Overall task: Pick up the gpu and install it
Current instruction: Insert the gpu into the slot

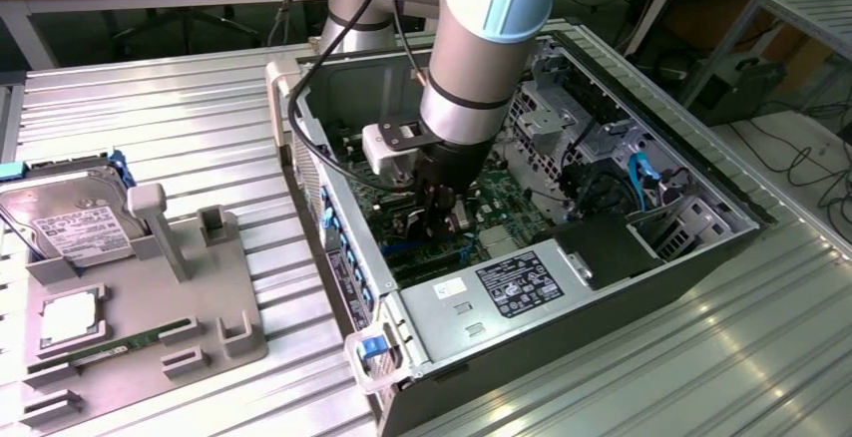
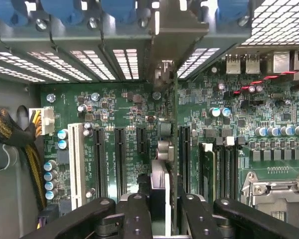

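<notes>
Wrist view: nearest the camera, the claw (image 2: 162, 211) is clamped on the graphics card (image 2: 165, 149), which is held edge-on and stands over the green motherboard (image 2: 114, 107) between two black slots, with bare board on either side. Farther off, its metal bracket (image 2: 177, 35) reaches the slotted rear wall of the computer case (image 2: 65, 55). In the exterior view the arm (image 1: 466, 68) reaches down into the open case (image 1: 692, 173), whose walls hem it in, while the hard drive (image 1: 67, 219) sits on the grey holder (image 1: 187, 327) well apart.

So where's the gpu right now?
The gpu is edge-on between the gripper fingers, down inside the open computer case, over the motherboard's expansion slots.
</notes>
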You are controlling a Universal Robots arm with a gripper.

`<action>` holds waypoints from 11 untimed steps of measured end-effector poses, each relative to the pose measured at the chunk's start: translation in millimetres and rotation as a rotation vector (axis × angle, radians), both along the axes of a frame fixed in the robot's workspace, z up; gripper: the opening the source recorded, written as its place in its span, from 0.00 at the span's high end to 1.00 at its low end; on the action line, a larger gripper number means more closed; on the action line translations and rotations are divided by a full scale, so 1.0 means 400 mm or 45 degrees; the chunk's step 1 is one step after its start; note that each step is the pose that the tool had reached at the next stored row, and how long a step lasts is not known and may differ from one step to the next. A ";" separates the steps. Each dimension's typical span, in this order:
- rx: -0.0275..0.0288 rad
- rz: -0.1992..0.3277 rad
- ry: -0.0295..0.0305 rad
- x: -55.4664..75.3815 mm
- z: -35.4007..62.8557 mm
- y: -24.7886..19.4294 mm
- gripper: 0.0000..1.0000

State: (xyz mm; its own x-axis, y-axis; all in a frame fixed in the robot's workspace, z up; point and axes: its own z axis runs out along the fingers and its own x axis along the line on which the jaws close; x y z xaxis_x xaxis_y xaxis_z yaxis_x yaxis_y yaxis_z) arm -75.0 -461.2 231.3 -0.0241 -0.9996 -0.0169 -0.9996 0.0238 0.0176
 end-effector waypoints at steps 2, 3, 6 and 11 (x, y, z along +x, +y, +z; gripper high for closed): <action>0.0000 0.000 0.0001 0.000 0.000 0.000 0.72; 0.0000 0.000 0.0000 0.000 0.000 0.000 0.72; 0.0001 0.000 0.0000 0.000 0.000 0.000 0.72; 0.0003 0.000 -0.0001 0.000 0.013 0.000 0.72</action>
